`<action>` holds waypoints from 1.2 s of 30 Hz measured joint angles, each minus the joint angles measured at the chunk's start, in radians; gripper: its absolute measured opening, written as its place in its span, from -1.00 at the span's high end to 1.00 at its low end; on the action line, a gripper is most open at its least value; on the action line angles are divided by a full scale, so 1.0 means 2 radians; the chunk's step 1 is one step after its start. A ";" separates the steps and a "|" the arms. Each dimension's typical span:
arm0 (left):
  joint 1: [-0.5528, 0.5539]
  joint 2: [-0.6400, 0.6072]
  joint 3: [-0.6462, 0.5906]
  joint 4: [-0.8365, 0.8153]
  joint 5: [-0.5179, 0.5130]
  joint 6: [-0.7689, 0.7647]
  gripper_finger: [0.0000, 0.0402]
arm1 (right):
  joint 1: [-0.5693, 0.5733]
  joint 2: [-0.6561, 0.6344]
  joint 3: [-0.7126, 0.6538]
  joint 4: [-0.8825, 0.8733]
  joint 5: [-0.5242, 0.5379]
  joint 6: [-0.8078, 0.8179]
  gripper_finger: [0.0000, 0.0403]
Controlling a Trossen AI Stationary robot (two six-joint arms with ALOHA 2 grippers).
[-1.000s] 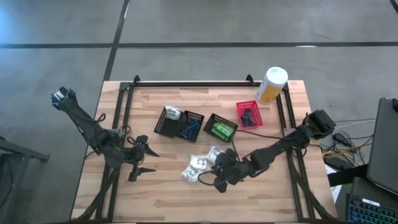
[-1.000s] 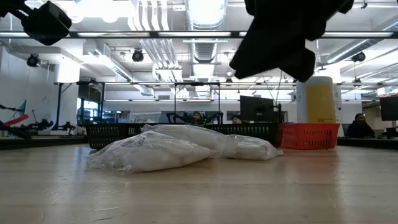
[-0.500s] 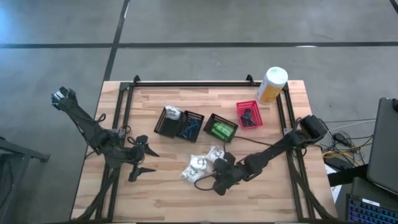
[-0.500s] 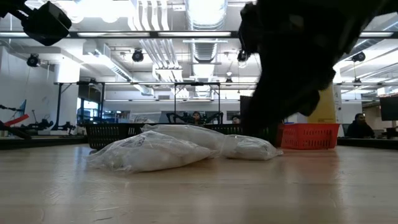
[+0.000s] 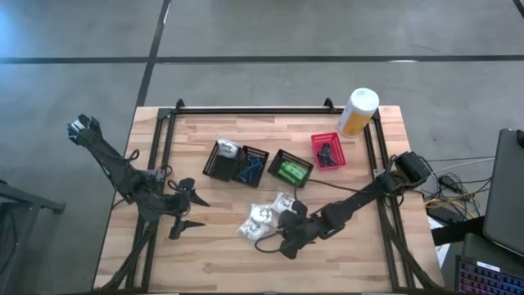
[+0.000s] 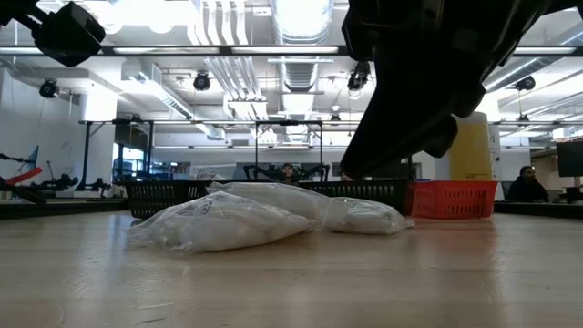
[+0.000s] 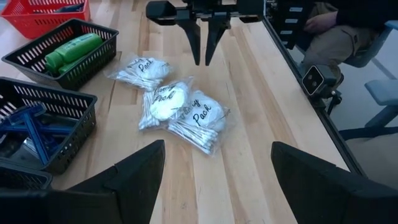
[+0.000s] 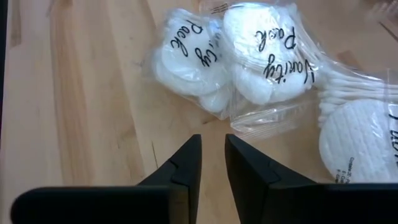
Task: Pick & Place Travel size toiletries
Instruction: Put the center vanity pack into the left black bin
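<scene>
Three clear vanity packs (image 7: 177, 109) w/ cotton pads and swabs lie loose on the table (image 5: 213, 254), just ahead of the right gripper (image 8: 213, 158), fingers nearly together, holding nothing. Green packets already in a black basket (image 5: 291, 169), others filled too. Left gripper (image 5: 190, 205) waits wide, well apart.

two dark jointed arms, black cables, tapered black fingers (image 8: 186, 163).

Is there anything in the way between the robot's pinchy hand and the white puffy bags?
Nothing visible. The right gripper, fingers nearly together, points at the white clear-wrapped packs with only bare table between. The left gripper waits open, off to the side.
</scene>
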 joint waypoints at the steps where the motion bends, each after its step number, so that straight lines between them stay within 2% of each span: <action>1: 0.000 0.000 0.000 0.000 0.000 0.000 -0.49 | 0.000 0.000 0.000 0.000 0.000 0.000 0.69; 8: 0.000 0.000 0.000 0.000 0.000 0.000 -0.49 | -0.002 0.002 0.000 0.000 0.002 -0.028 0.76; 18: 0.000 0.000 0.000 0.000 0.000 0.000 -0.49 | -0.001 0.002 0.001 0.000 0.002 0.003 0.84; 26: 0.000 0.000 0.000 0.000 0.000 0.000 -0.49 | -0.001 0.003 0.001 0.000 0.002 0.026 0.78; 32: 0.000 0.000 0.000 0.000 0.000 0.000 -0.49 | -0.002 0.003 0.001 -0.004 0.017 -0.010 0.73; 36: 0.000 0.000 0.000 0.000 0.000 0.000 -0.49 | -0.006 0.003 0.001 -0.005 0.019 -0.003 0.76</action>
